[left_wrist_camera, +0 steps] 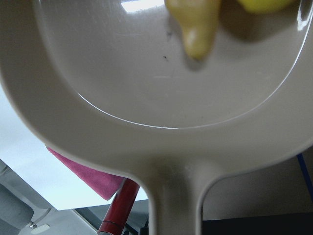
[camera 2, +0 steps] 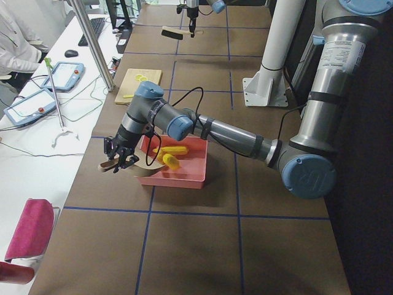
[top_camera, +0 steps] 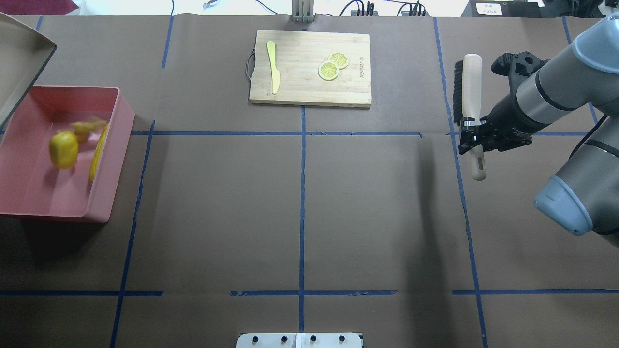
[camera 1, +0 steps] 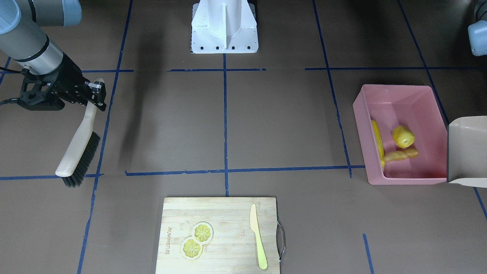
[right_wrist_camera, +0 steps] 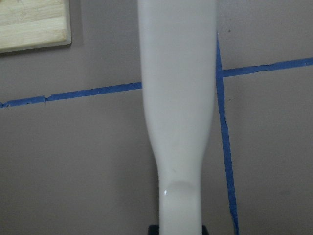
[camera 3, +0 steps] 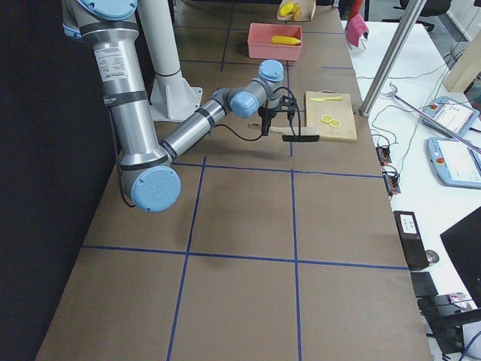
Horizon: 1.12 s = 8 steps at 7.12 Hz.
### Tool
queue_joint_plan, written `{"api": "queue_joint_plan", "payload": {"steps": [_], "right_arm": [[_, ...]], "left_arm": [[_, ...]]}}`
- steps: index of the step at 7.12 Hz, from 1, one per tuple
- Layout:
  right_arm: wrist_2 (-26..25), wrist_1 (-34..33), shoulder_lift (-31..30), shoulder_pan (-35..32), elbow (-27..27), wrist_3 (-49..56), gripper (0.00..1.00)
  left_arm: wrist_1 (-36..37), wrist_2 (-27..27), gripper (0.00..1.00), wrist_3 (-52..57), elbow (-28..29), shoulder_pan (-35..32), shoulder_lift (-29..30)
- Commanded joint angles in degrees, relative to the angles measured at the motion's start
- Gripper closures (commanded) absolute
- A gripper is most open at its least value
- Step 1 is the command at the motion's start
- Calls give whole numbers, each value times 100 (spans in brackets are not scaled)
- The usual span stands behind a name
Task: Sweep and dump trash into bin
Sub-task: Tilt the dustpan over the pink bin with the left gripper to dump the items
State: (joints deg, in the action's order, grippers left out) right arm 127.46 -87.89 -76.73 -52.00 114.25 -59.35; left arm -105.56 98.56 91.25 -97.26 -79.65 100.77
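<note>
You find the corn cob point(camera 1: 377, 142), yellow lump point(camera 1: 403, 137) and ginger piece point(camera 1: 401, 155) inside the bin point(camera 1: 414, 110), cob along its centre-side wall | dustpan point(camera 1: 466, 148) tilted over the opposite rim, left gripper point(camera 2: 116, 158) nearer, jaws not readable | right gripper point(camera 1: 96, 91) clamped on brush point(camera 1: 80, 148), well apart.
</note>
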Motion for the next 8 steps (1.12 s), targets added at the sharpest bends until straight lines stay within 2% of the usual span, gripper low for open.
{"api": "queue_joint_plan", "payload": {"steps": [1, 2, 3, 5, 6, 7, 8], "right_arm": [[-2, 0, 0, 23, 1, -6, 100], [-2, 0, 9, 32, 1, -6, 100], [-2, 0, 0, 40, 1, 3, 100], [-2, 0, 0, 41, -8, 38, 100], [-11, 0, 0, 67, -8, 29, 100], [-20, 0, 0, 110, -8, 12, 100], [-20, 0, 0, 120, -8, 12, 100]], "left_arm": [[18, -57, 97, 34, -4, -41, -5], [244, 22, 97, 25, 40, -16, 38], [751, 162, 98, -314, -255, 2, 152], [1798, 1736, 98, -1630, -469, 29, 660], [1837, 2302, 98, -2506, -504, 55, 819], [1925, 2412, 98, -3115, -652, 499, 960], [2395, 2422, 98, -3792, -950, 1199, 988]]}}
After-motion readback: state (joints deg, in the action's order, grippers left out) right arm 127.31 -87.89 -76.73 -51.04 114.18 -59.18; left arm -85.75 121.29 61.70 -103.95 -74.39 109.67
